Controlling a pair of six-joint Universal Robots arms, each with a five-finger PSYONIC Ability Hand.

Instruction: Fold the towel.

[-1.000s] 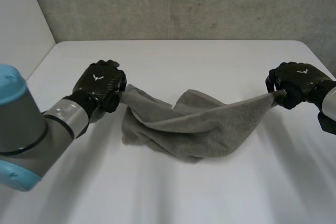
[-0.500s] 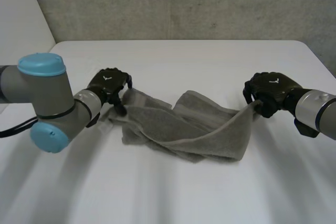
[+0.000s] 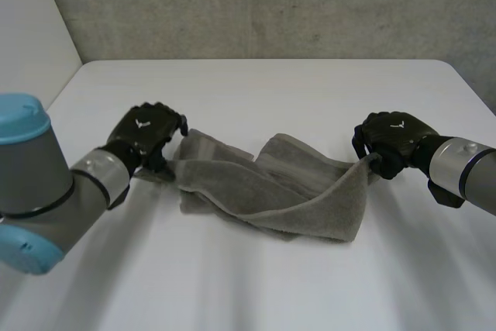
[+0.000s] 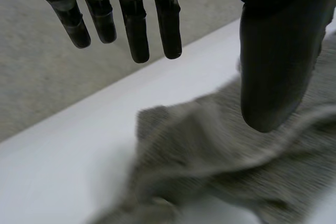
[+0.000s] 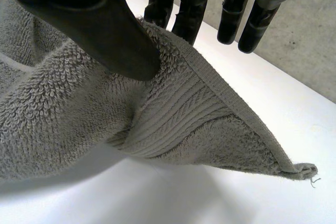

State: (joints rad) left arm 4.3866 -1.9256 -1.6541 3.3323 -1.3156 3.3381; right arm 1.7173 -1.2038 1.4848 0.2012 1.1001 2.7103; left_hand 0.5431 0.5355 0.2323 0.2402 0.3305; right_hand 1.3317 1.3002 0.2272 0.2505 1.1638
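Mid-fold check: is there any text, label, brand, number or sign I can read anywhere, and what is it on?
No words or numbers can be read.
Back of left hand: a small white emblem, a mark without letters.
Back of right hand: the same white emblem, no letters.
On the towel: no tag or print on the parts that show.

Grey terry towel [image 3: 271,191], crumpled w/ folds, stretched sideways across mid table [image 3: 271,91]; right-end corner lifted off surface.
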